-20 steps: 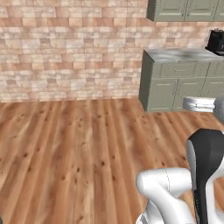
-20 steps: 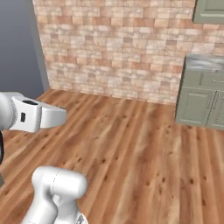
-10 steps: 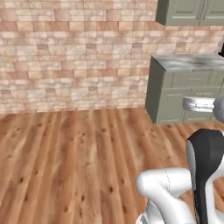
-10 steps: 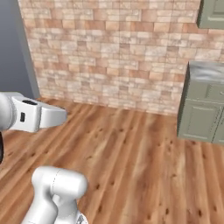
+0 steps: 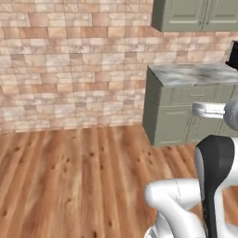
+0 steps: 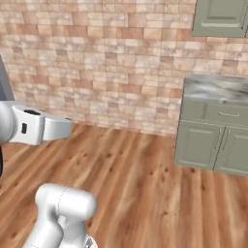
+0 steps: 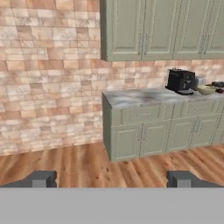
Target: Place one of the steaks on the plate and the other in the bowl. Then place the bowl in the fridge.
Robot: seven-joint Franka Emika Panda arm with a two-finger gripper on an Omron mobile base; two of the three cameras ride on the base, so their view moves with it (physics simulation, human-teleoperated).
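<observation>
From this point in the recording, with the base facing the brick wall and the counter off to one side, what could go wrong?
1. The bowl sits far along the counter, so the base probably must drive closer; the cabinet corner juts into its path and could be clipped.
2. The gripper is open and holds nothing, so every pick is ahead.
3. A black appliance stands right beside the bowl and could crowd a reach for it.

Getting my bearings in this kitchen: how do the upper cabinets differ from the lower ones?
The upper cabinets hang on the brick wall with tall plain doors; the lower cabinets stand on the wood floor and have drawers above shorter doors. The lower ones carry a marble counter with a black appliance; the upper ones carry nothing. Both are grey-green.
</observation>
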